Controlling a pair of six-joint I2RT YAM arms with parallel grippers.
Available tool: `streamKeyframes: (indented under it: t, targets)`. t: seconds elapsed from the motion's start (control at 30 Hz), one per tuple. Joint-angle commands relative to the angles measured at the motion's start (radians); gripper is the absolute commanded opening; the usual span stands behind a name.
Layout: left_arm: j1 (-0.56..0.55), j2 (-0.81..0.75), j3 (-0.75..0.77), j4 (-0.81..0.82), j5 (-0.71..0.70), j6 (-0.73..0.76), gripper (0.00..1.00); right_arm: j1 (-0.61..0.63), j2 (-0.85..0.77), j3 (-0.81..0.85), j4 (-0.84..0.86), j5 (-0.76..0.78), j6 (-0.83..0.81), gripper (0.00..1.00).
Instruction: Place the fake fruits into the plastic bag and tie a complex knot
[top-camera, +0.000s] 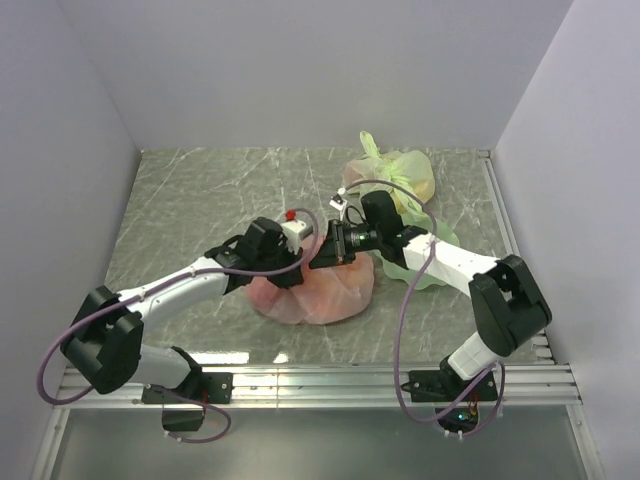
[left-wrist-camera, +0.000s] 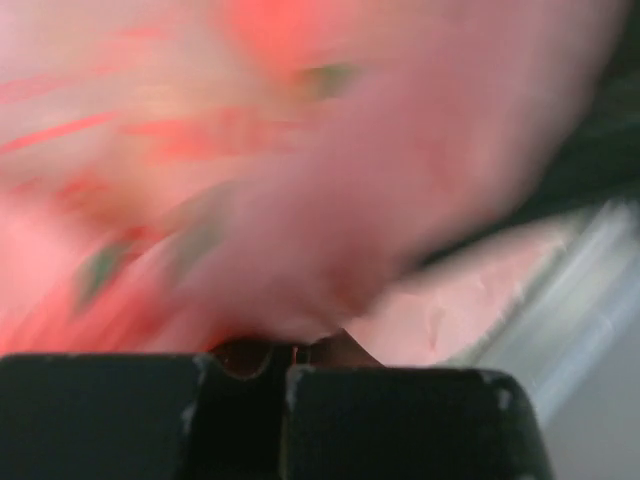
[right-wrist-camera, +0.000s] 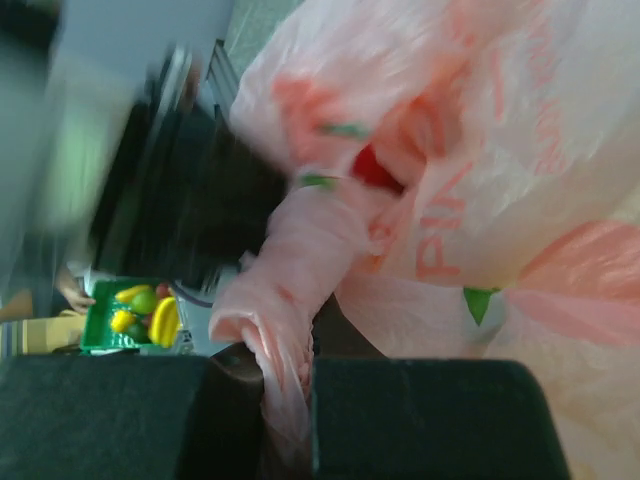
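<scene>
The pink plastic bag (top-camera: 318, 288) lies bunched in the middle of the table. My left gripper (top-camera: 296, 262) and right gripper (top-camera: 322, 252) meet over its top. In the right wrist view, the right gripper (right-wrist-camera: 288, 375) is shut on a twisted handle (right-wrist-camera: 300, 250) of the bag (right-wrist-camera: 500, 150). In the blurred left wrist view, the left gripper (left-wrist-camera: 280, 370) has its fingers together with pink plastic (left-wrist-camera: 300, 200) at the tips. A red shape (right-wrist-camera: 375, 168) shows through the bag's wall. Any other fruits are hidden inside. A small red piece (top-camera: 290, 214) sits behind the left wrist.
A pale green knotted bag (top-camera: 395, 175) sits at the back right. A pale green plastic bag lies under the right arm. A green tray holding yellow and green fruits (right-wrist-camera: 140, 315) shows far off in the right wrist view. Walls enclose the table on three sides.
</scene>
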Motion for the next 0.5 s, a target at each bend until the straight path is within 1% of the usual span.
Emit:
streamKeyframes:
  t: [0.0, 0.03, 0.13, 0.23, 0.27, 0.33, 0.37, 0.4, 0.43, 0.47]
  targets:
    - [0.040, -0.045, -0.029, 0.060, -0.134, -0.066, 0.00, -0.005, -0.115, -0.057, 0.207, -0.031, 0.128, 0.00]
    - [0.040, -0.052, -0.032, 0.071, -0.137, -0.062, 0.00, 0.008, -0.114, -0.064, 0.227, -0.039, 0.170, 0.00]
    - [0.047, -0.071, -0.041, 0.100, -0.108, -0.043, 0.00, 0.023, -0.111, -0.090, 0.313, -0.047, 0.229, 0.00]
    - [0.058, -0.088, -0.047, 0.112, -0.040, -0.034, 0.00, 0.041, -0.094, -0.084, 0.370, -0.050, 0.283, 0.00]
    - [0.070, -0.098, -0.052, 0.124, -0.031, -0.041, 0.00, 0.049, -0.083, -0.085, 0.426, -0.057, 0.328, 0.00]
    - [0.112, -0.114, -0.072, 0.144, 0.021, -0.055, 0.00, 0.057, -0.072, -0.087, 0.468, -0.062, 0.384, 0.00]
    - [0.142, -0.134, -0.078, 0.152, 0.050, -0.068, 0.00, 0.063, -0.072, -0.085, 0.476, -0.064, 0.392, 0.00]
    - [0.206, -0.140, -0.095, 0.167, 0.081, -0.069, 0.00, 0.063, -0.074, -0.090, 0.480, -0.064, 0.395, 0.00]
    - [0.233, -0.146, -0.099, 0.172, 0.149, -0.066, 0.00, 0.063, -0.078, -0.094, 0.479, -0.064, 0.393, 0.00]
    - [0.251, -0.157, -0.102, 0.168, 0.165, -0.055, 0.00, 0.064, -0.081, -0.097, 0.474, -0.062, 0.395, 0.00]
